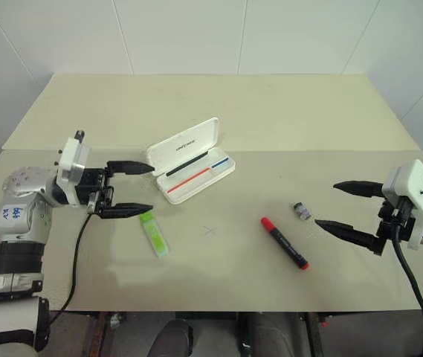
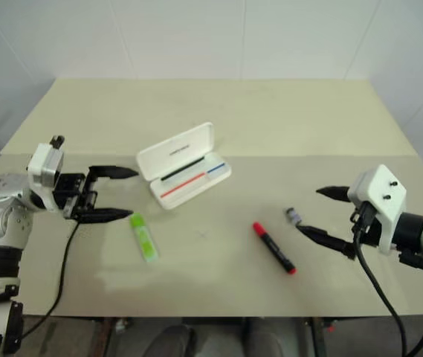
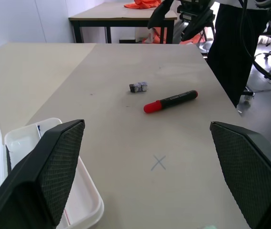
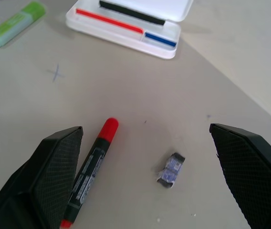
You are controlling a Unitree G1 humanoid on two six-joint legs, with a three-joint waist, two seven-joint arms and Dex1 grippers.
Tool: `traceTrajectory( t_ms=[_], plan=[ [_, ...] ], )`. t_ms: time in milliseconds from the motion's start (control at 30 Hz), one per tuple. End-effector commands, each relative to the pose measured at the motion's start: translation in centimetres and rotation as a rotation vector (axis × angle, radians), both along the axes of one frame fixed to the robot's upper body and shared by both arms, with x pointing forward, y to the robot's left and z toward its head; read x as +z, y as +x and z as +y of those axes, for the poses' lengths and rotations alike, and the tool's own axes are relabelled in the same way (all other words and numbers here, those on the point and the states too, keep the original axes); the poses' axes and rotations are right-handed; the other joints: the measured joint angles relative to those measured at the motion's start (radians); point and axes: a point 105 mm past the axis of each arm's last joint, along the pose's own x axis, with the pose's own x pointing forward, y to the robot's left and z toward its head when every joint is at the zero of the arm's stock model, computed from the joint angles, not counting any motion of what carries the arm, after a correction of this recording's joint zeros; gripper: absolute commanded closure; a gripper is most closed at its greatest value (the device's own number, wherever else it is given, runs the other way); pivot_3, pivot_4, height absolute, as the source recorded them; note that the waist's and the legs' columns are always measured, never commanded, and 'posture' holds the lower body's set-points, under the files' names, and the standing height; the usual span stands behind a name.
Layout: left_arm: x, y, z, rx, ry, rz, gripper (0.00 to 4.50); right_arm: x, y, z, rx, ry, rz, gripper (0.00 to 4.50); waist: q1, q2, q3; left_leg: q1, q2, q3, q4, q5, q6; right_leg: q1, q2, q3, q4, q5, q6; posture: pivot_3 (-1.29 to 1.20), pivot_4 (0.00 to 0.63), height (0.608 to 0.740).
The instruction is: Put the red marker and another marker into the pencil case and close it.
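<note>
Surface (image 1: 285, 119) of pale beige carried everything, with a faint pencilled cross (image 1: 210, 231) marked near its middle. The pencil case (image 1: 191, 159) lay open left of centre and toward the far side, its white lid tilted back with small dark lettering on it, and red, black and blue lines showing in the tray. The light green highlighter (image 1: 154, 233) lay flat nearer than the case and a little to its left, well apart from the tray. The red marker (image 1: 284, 243) lay right of centre on the near half, its red cap pointing toward the far left, its red end toward the near right. A small grey cylindrical object (image 1: 302, 212) sat just beyond the marker on its right, close but not touching.

The left pincer (image 1: 131, 189) hung at the left, pointing to the right, its two black fingers spread wide and released, with nothing between them; the highlighter lay just beside the nearer fingertip, and the case stood just to the right of the farther one. The right pincer (image 1: 336, 204) hung at the right, pointing left, likewise spread wide and empty, its fingertips near the grey object and apart from the red marker.
</note>
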Motion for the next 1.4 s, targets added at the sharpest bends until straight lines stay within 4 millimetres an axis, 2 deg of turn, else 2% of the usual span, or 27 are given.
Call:
traceTrajectory(
  t_ms=[33, 500, 667, 767, 933, 1100, 1233, 1400],
  plan=[
    [0.4, -0.5, -0.2, -0.077, 0.023, -0.028, 0.02, 0.7, -0.2, 0.9, 0.010, 0.006, -0.061, 0.00, 0.000, 0.000, 0.000, 0.000, 0.000, 0.000, 0.000, 0.000, 0.000, 0.000, 0.000, 0.000, 0.000, 0.000, 0.000, 0.00, 0.150, 0.740],
    [0.2, -0.1, -3.7, -0.172, -0.018, -0.027, 0.02, 1.1, -0.6, 2.3, -0.011, 0.056, -0.114, 0.00, -0.001, -0.001, 0.000, 0.000, 0.000, 0.001, 0.000, 0.000, 0.000, 0.000, 0.000, 0.001, 0.001, 0.001, 0.001, 0.00, 0.150, 0.740],
    [-1.3, 0.1, -4.6, -0.144, 0.014, -0.031, 0.02, 1.3, 0.5, 2.3, -0.014, 0.067, -0.133, 0.00, -0.003, -0.001, 0.000, 0.000, 0.000, 0.002, 0.000, 0.000, 0.000, 0.000, 0.001, 0.002, 0.000, 0.002, 0.001, 0.00, 0.150, 0.740],
    [-2.2, 1.0, -5.6, -0.096, 0.035, -0.013, 0.02, 1.3, 1.1, 2.1, -0.032, 0.062, -0.127, 0.00, 0.000, -0.001, 0.000, 0.000, 0.000, 0.002, 0.000, 0.000, 0.000, 0.000, 0.001, 0.002, 0.001, 0.002, 0.001, 0.00, 0.150, 0.740],
    [-3.0, 2.0, -6.7, -0.015, 0.068, 0.011, 0.02, 0.7, 1.0, 2.2, -0.033, 0.069, -0.122, 0.00, 0.001, -0.001, 0.000, -0.001, 0.000, 0.002, 0.001, 0.000, 0.001, 0.000, 0.001, 0.004, 0.000, 0.003, 0.002, 0.00, 0.150, 0.740],
    [-3.8, 3.7, -6.4, 0.138, 0.111, 0.031, 0.02, 0.5, 0.8, 2.5, -0.040, 0.076, -0.125, 0.00, 0.001, -0.001, 0.000, -0.001, -0.001, 0.002, 0.002, 0.000, 0.001, 0.001, 0.001, 0.005, 0.000, 0.003, 0.004, 0.00, 0.150, 0.740],
    [-4.2, 3.6, -6.8, 0.130, 0.117, 0.049, 0.02, 0.1, 0.6, 2.3, -0.060, 0.078, -0.115, 0.00, 0.000, -0.001, 0.000, 0.000, -0.001, 0.003, 0.002, 0.000, 0.001, 0.000, 0.001, 0.005, 0.001, 0.003, 0.004, 0.00, 0.150, 0.740],
    [-5.1, 4.5, -6.8, 0.220, 0.182, 0.077, 0.02, 0.1, 0.2, 2.0, -0.074, 0.085, -0.124, 0.00, 0.001, -0.001, 0.000, 0.000, -0.001, 0.003, 0.003, 0.000, 0.001, 0.001, 0.001, 0.006, 0.001, 0.004, 0.004, 0.00, 0.150, 0.740]
  ],
)
